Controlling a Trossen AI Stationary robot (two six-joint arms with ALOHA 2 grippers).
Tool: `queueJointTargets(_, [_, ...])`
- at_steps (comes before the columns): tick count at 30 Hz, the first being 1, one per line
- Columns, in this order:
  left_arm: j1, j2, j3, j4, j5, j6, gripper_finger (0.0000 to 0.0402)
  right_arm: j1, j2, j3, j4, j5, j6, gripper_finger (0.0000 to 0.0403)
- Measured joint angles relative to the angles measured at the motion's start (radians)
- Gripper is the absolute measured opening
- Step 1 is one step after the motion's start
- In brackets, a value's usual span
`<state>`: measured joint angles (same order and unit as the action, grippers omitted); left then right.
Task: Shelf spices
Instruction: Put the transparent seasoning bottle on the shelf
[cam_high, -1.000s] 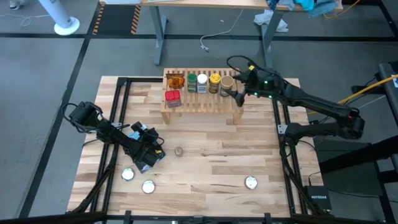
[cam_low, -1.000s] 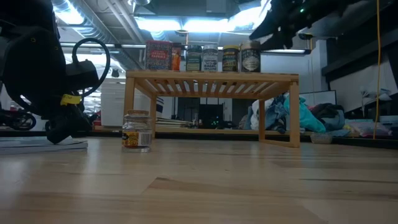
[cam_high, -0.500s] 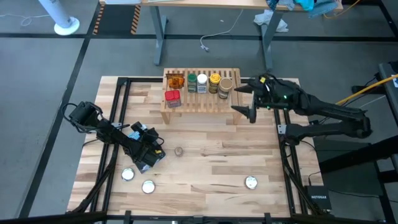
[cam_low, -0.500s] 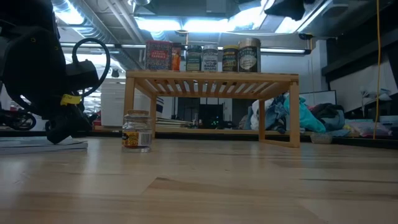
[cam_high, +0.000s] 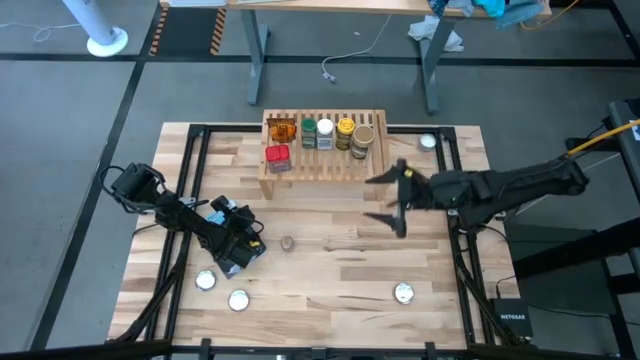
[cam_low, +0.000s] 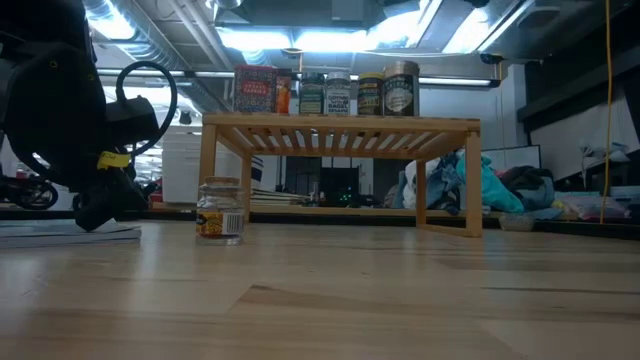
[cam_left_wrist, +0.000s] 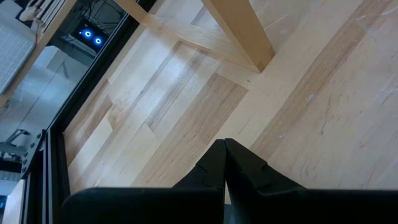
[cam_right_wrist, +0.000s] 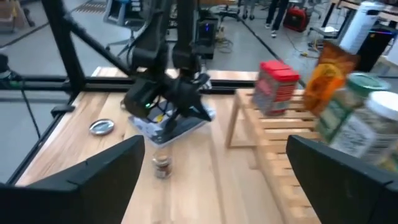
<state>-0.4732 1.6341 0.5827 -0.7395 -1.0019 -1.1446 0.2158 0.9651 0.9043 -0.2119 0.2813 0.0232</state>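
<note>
Wooden table (cam_high: 330, 270) carried the shelf (cam_high: 322, 160) at its far edge. Left gripper (cam_high: 240, 250) sat low at the table's left-front, fingers pressed together, resting over a blue-and-white pouch (cam_high: 232, 262). Right gripper (cam_high: 392, 200) hovered above the table in front of the shelf's right end, jaws spread wide, holding nothing. On the shelf: orange packet (cam_high: 283, 130), green-lid jar (cam_high: 309, 132), white-lid jar (cam_high: 325, 133), yellow-lid jar (cam_high: 345, 133), tan-lid jar (cam_high: 362, 141) in a row, red tin (cam_high: 277, 158) in front of the orange packet. Small clear jar (cam_high: 287, 243) stood on the table, apart from the shelf.
</note>
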Motion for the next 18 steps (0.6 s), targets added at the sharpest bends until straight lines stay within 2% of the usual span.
queueJointTargets(6, [0.000, 0.000, 0.000, 0.000, 0.000, 0.000, 0.0000, 0.110, 0.115, 0.000, 0.139, 0.107, 0.021, 0.0397])
queueJointTargets(13, [0.000, 0.000, 0.000, 0.013, 0.000, 0.000, 0.0000, 0.191, 0.199, 0.000, 0.255, 0.123, 0.027, 0.0397])
queueJointTargets(18, [0.000, 0.000, 0.000, 0.055, 0.000, 0.000, 0.0000, 0.244, 0.212, 0.000, 0.287, 0.239, 0.050, 0.0397])
